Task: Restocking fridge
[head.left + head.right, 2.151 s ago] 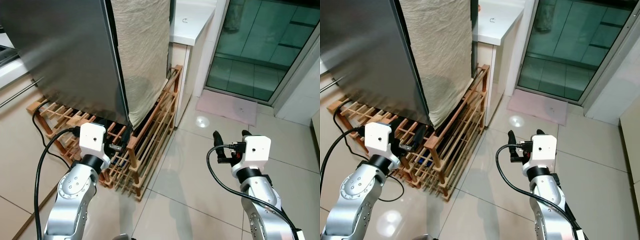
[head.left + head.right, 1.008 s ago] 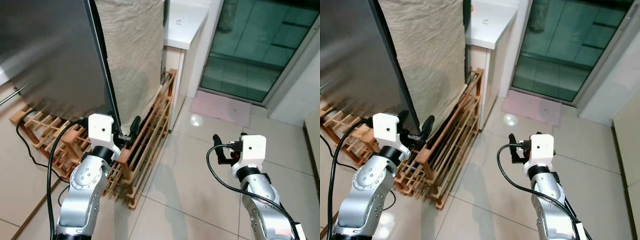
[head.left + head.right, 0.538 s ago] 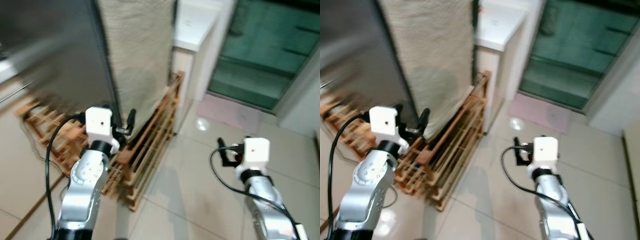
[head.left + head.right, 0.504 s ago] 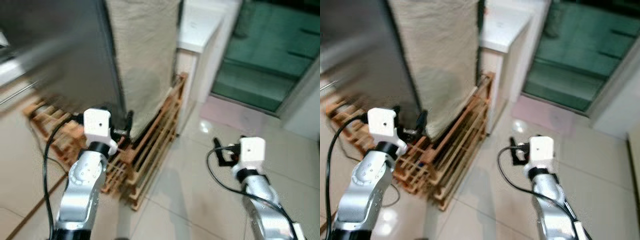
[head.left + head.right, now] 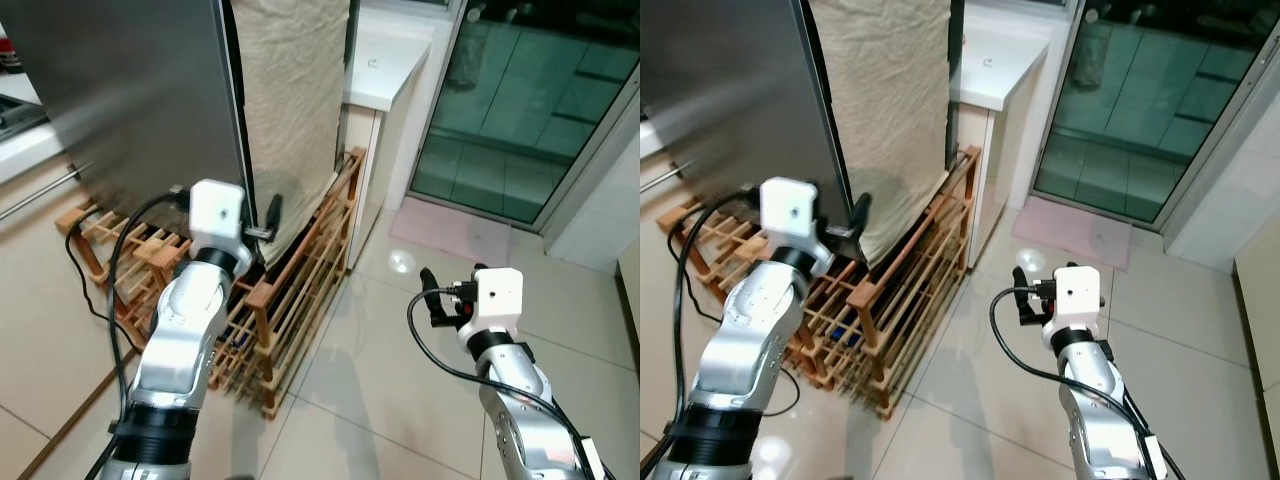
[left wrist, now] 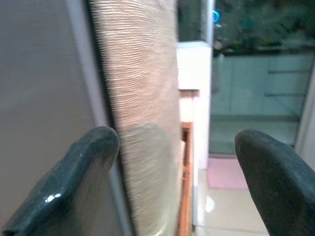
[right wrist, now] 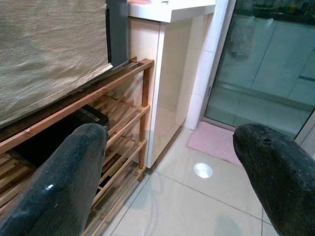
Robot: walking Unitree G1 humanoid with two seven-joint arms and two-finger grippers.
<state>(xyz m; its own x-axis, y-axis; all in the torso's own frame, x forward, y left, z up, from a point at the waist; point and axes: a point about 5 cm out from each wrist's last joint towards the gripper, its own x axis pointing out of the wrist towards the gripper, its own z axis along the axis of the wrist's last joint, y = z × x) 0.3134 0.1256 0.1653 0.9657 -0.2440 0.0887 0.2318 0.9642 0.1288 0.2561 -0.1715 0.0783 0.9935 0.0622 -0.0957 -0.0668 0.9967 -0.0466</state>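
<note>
A: Progress on the restock?

B: Early, by my judgement. The fridge (image 5: 130,90) fills the upper left of the head view, steel door shut, nothing in hand, no groceries in sight. Opening, loading and closing all look left to do.

A: Left side first. What's there?

B: Far left, a pale tabletop (image 5: 20,150) edge with a bar handle below it. Under the fridge, a wooden rack (image 5: 290,290) running toward centre frame, with a black cable (image 5: 85,270) looped over its left end.

A: Left end effector?

B: Raised at centre left, at the fridge's lower right corner, left end effector (image 5: 262,222). Fingers spread, holding nothing. In the wrist view the door's dark seam runs just beside one finger (image 6: 74,172), and the beige cloth (image 5: 295,110) draped down the fridge's side sits between the two fingers. Contact with the door: cannot tell.

A: So it's lining up on the door edge?

B: That's my read, not a thing seen.

A: Right of that?

B: White cabinet (image 5: 385,70) just beside the cloth, upper centre. Then glass doors (image 5: 510,110) upper right, with a pink mat (image 5: 455,230) at their foot.

A: Right end effector?

B: Lower right, over bare tile, right end effector (image 5: 450,285). Fingers spread, empty, well apart from everything.

A: Room to move?

B: Open floor (image 5: 400,360) from centre to lower right. Tight on the left: the rack juts out below the fridge, and the cable could snag.
</note>
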